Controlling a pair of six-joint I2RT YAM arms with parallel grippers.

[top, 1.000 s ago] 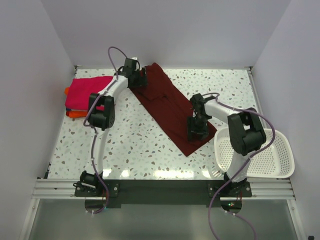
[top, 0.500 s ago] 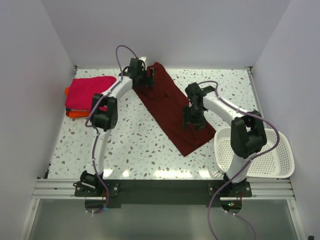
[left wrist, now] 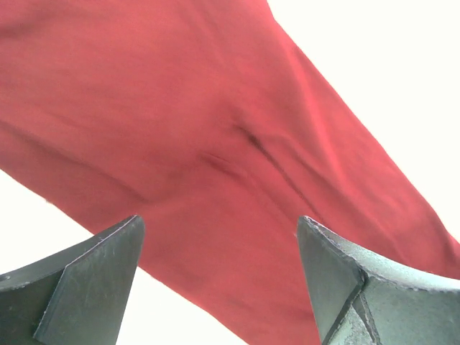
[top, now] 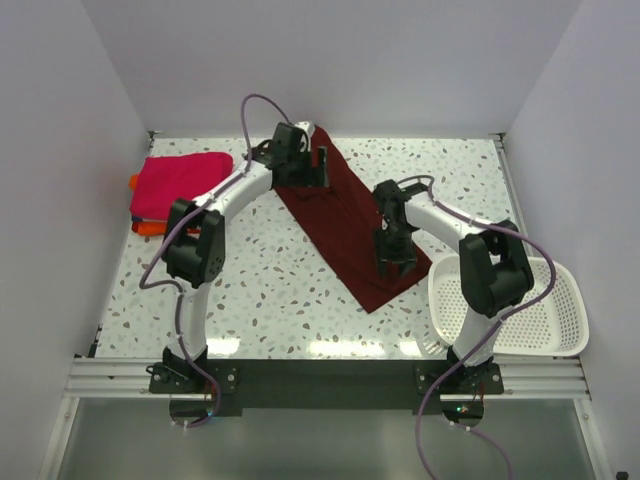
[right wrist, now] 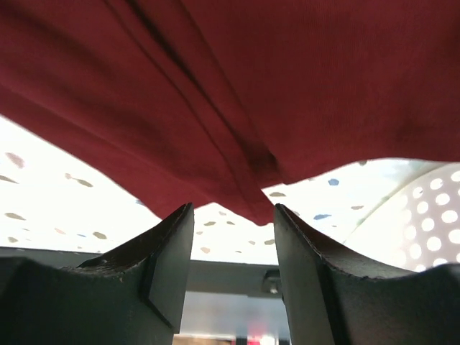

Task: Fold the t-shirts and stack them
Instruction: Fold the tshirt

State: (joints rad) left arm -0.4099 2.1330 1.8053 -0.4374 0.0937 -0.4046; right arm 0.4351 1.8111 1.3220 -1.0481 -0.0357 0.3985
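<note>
Folding part-done | right fingers (right wrist: 169,259) apart, empty, over near corner of maroon t-shirt (top: 345,225) | shirt lies flat on desk (top: 250,280) as a long narrow strip; judged half-folded, cross-folds and stacking outstanding | left fingers (left wrist: 93,280) apart, empty, over its far end | pink t-shirt (top: 180,180) folded, stacked on orange t-shirt (top: 148,229), far left.

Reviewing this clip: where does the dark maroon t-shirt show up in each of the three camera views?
Top external: the maroon t-shirt lies as a diagonal strip, far centre to near right.
Left wrist: maroon t-shirt fills most of the frame.
Right wrist: maroon t-shirt covers the upper half, near corner hanging centre.
Landmark: the white basket by that corner, also at right wrist's right edge; absent from left wrist.
</note>
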